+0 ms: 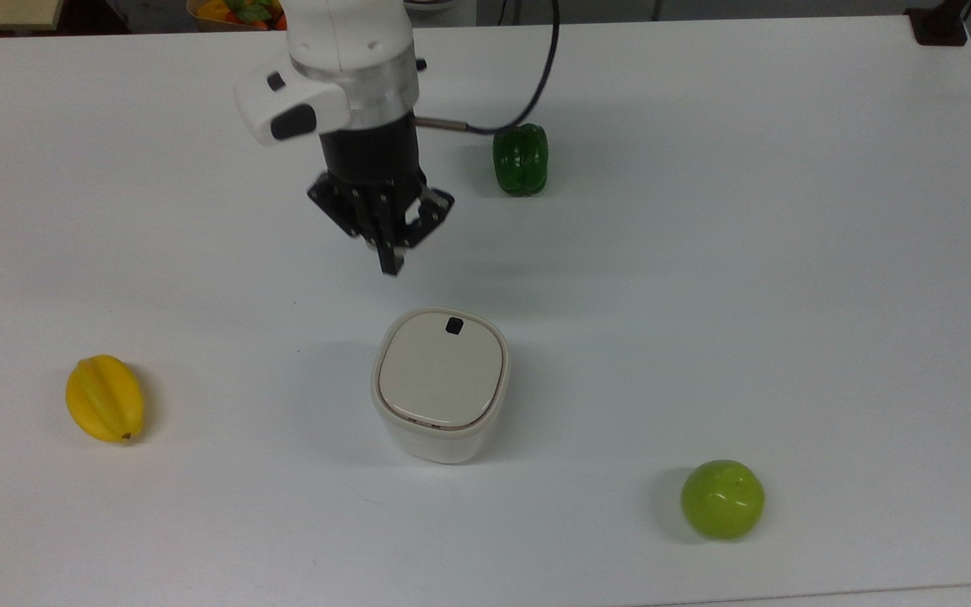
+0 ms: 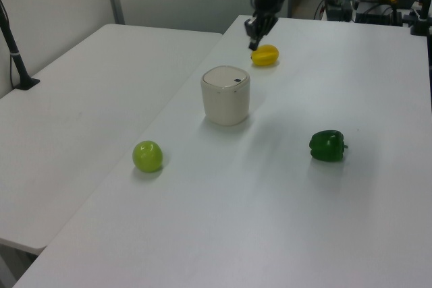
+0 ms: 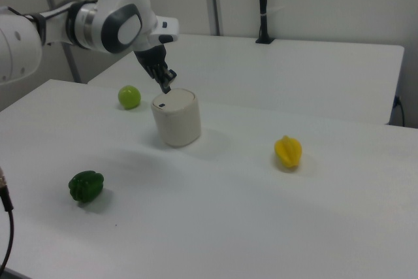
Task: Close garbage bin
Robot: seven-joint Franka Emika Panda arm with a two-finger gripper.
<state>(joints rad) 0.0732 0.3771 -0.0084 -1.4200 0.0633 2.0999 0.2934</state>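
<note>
White garbage bin [image 1: 440, 384] mid-table, beige lid flat down, black latch [image 1: 453, 325] at far edge in top view. Gripper [image 1: 388, 263] raised clear of bin, fingers pressed together. Right view puts fingertips just above lid rim; top view shows them well apart from bin.

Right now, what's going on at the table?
The bin sits mid-table with its lid flat and shut. The hand, fingers together, hangs above the table clear of the bin, holding nothing. A starfruit, apple and pepper lie apart around it, untouched.
</note>
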